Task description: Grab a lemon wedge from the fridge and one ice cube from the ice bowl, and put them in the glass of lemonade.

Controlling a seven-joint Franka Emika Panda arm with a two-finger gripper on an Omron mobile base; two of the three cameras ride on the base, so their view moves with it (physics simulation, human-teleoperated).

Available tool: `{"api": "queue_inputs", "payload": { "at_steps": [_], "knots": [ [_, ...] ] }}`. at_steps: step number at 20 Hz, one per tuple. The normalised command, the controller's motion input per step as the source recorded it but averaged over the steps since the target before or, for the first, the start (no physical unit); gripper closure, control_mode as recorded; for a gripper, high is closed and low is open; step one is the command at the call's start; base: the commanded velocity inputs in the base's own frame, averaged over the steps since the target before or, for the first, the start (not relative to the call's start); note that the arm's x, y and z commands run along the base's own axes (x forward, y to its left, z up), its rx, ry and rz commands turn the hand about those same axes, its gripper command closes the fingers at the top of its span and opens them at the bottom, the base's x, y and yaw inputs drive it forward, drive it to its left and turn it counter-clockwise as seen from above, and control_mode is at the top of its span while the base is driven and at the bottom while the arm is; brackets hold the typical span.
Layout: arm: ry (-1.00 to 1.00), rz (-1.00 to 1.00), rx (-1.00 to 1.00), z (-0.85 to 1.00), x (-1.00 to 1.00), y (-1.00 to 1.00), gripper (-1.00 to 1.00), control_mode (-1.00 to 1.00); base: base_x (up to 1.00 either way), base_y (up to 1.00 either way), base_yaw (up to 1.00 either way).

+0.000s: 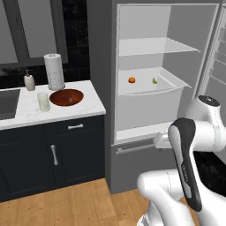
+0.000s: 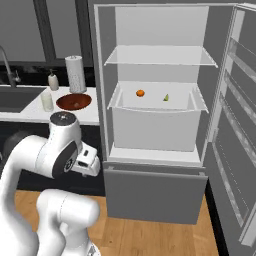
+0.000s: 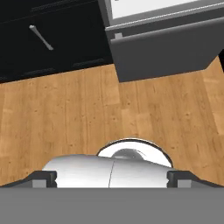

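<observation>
Fridge [image 1: 102, 88]: tall matte grey cabinet, door swung open, pale shelves inside. Lemon wedge [image 1: 131, 80]: tiny yellow-green lump on middle shelf tray (small orange item lies well apart to its left). Ice bowl [image 1: 66, 97]: shallow, glossy reddish-brown, on white counter. Glass of lemonade [image 1: 43, 101]: clear tumbler, upright, just beside bowl's left rim.

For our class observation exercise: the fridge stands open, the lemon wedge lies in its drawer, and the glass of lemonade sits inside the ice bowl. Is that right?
Not quite. The glass of lemonade stands on the counter beside the ice bowl, not inside it, as the left base view shows. The fridge is open, but the lemon wedge lies on the shelf above its drawer.
</observation>
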Motion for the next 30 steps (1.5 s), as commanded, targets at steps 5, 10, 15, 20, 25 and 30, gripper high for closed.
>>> {"api": "queue_inputs", "payload": {
  "at_steps": [5, 10, 15, 20, 25, 30],
  "knots": [
    [0.00, -0.05, -0.05, 0.30, -0.26, 0.05, -1.00, -1.00, 0.00, 0.00, 0.00],
    [0.00, -0.02, -0.05, 0.10, -0.21, 0.10, -1.00, -1.00, 0.00, 0.00, 0.00],
    [0.00, 0.00, -0.01, 0.00, -0.29, 0.00, -1.00, -1.00, 0.00, 0.00, 0.00],
    [-0.02, -0.03, 0.00, -0.02, -0.27, 0.00, -1.00, 1.00, -0.08, 0.00, -0.02],
    [0.00, 0.00, 0.00, 0.00, 0.00, 0.00, -1.00, 1.00, -0.22, -0.08, -0.09],
    [0.00, 0.00, 0.00, 0.00, 0.00, 0.00, -1.00, 1.00, 0.39, -0.39, -0.01]
  ]
}}
